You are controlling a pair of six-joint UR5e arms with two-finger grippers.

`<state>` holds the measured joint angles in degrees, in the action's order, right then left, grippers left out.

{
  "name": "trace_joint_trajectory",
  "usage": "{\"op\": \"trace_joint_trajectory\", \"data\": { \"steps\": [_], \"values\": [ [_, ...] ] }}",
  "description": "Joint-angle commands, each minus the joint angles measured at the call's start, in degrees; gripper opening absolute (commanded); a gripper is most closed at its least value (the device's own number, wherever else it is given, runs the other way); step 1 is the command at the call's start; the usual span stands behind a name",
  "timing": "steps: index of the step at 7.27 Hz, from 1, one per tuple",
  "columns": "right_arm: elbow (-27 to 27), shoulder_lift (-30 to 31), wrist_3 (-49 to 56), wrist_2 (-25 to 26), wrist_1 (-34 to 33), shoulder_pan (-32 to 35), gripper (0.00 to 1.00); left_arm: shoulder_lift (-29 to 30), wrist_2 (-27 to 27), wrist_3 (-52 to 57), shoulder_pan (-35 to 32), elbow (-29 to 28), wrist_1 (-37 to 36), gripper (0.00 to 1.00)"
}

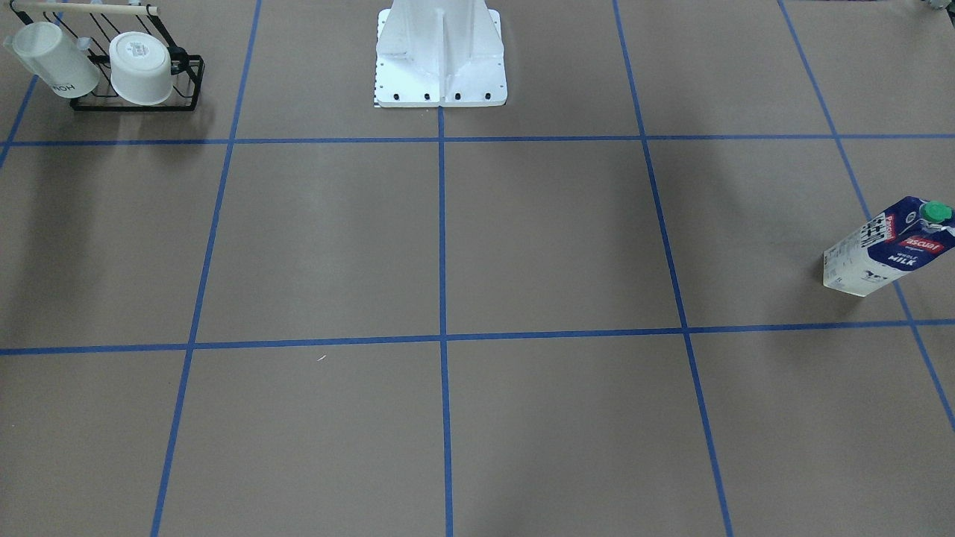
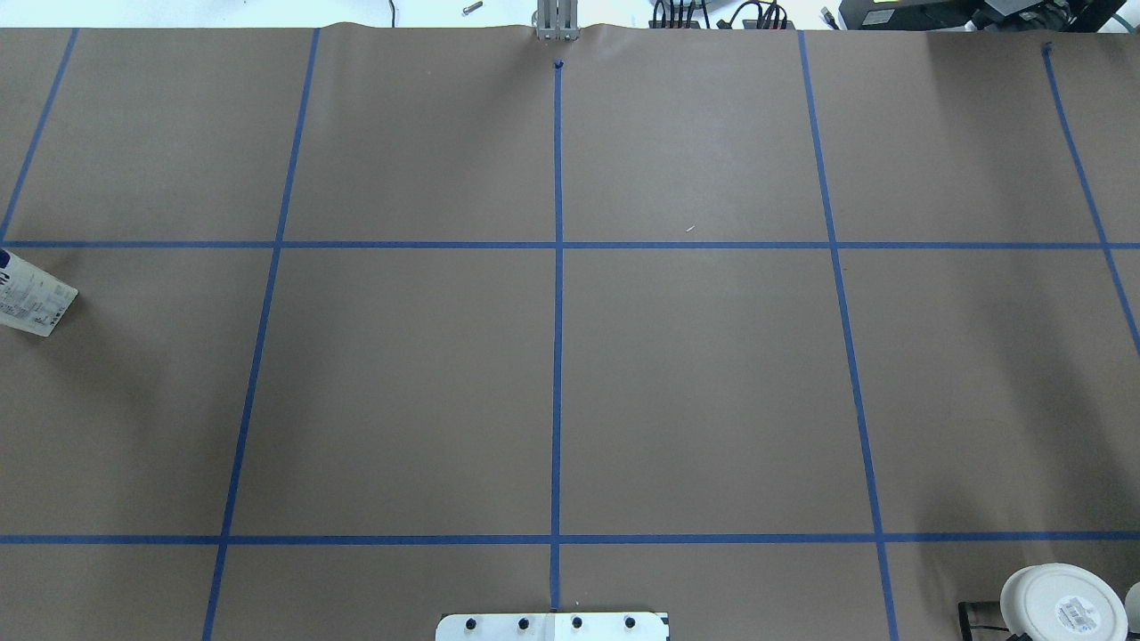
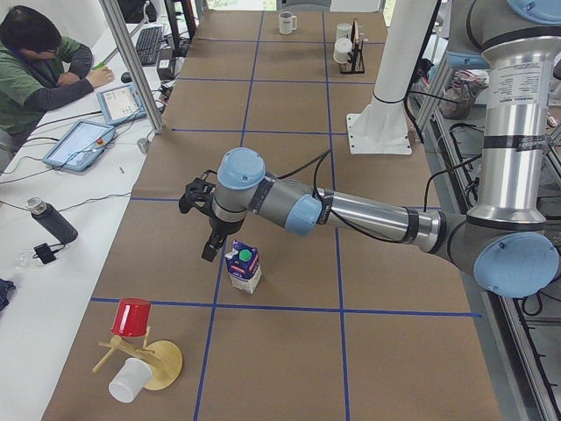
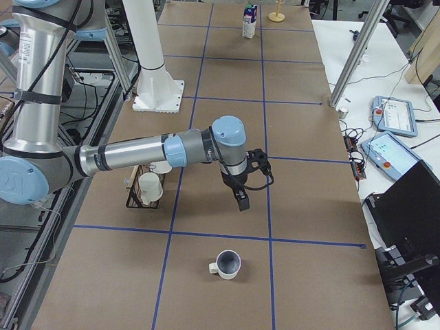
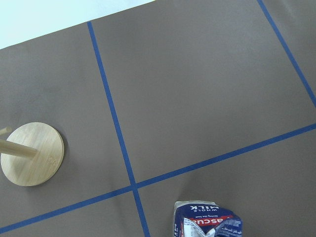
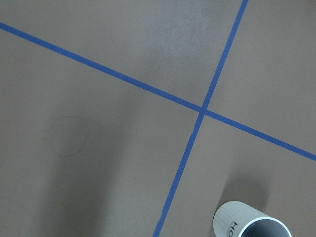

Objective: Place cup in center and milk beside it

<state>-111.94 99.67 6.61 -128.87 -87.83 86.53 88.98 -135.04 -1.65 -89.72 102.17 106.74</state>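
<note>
The milk (image 1: 888, 246) stands upright far out on my left side, seen in the overhead view (image 2: 31, 298) and the left wrist view (image 5: 207, 219). My left gripper (image 3: 209, 253) hangs just beside and above the milk (image 3: 243, 267); it is open. The cup (image 4: 225, 264) stands upright far out on my right side, below my right gripper (image 4: 240, 201), which is open. A pale cup (image 6: 252, 223) with a grey inside shows in the right wrist view. The center (image 2: 623, 383) is bare.
A black wire rack (image 1: 190, 82) with two white cups stands near my base (image 1: 440, 67) on my right. A wooden stand (image 5: 32, 154) with a red cup (image 3: 131, 316) stands beyond the milk. An operator (image 3: 39, 66) sits at the side bench.
</note>
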Motion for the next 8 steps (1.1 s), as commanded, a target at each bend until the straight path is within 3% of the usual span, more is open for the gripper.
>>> {"op": "trace_joint_trajectory", "data": {
  "steps": [1,2,4,8],
  "values": [
    [1.01,0.87,-7.21,0.02,2.82,-0.13,1.00,-0.74,-0.13,-0.37,-0.01,0.31,1.80,0.98],
    [2.93,1.32,-7.40,0.19,3.10,-0.22,0.99,-0.83,-0.13,-0.37,-0.01,0.49,1.80,0.98],
    [12.03,2.46,-8.36,0.46,15.77,-0.40,0.99,-1.18,-0.13,-0.37,-0.01,0.49,1.80,0.98],
    [14.55,9.47,-21.79,1.86,29.87,-4.35,0.93,-1.53,-0.13,-0.37,-0.01,0.31,2.16,0.98]
  ]
}}
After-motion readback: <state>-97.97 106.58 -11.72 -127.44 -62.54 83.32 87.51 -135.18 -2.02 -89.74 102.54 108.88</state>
